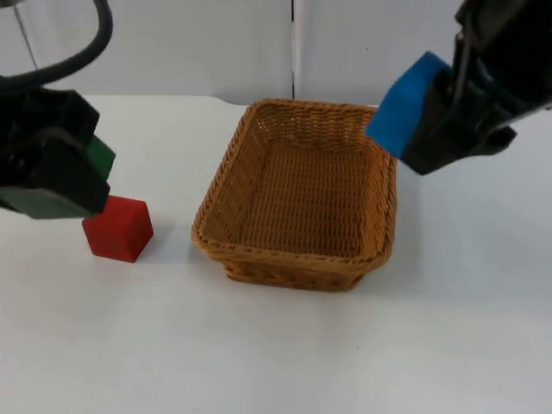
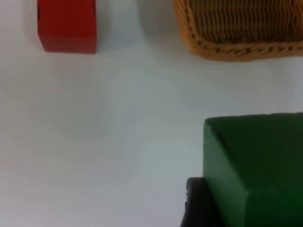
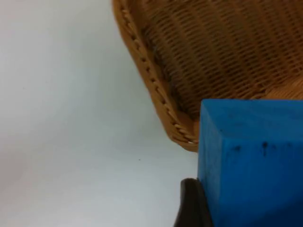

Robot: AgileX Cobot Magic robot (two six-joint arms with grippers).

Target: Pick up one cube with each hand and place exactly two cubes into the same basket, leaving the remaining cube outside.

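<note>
Table [image 1: 276, 362]: white top that carries everything, meeting a grey partition wall [image 1: 190, 43] along the upper edge of the top view.
Basket [image 1: 297, 263]: brown wicker, rectangular, at the centre of the top view, standing on the table with nothing inside.
Right hand [image 1: 412, 129]: upper right of the top view, raised above the basket's right rim, closed on the blue cube.
Left hand [image 1: 86, 172]: left edge of the top view, raised over the table, well apart from the basket, closed on the green cube.
Blue cube [image 1: 404, 103]: tilted in the right hand, over the basket's upper right corner; the right wrist view has it above the rim.
Red cube [image 1: 118, 228]: on the table, left of the basket, just below the left hand.
Green cube [image 1: 100, 156]: mostly hidden behind the left hand in the top view; plainly gripped in the left wrist view [image 2: 258, 165].
</note>
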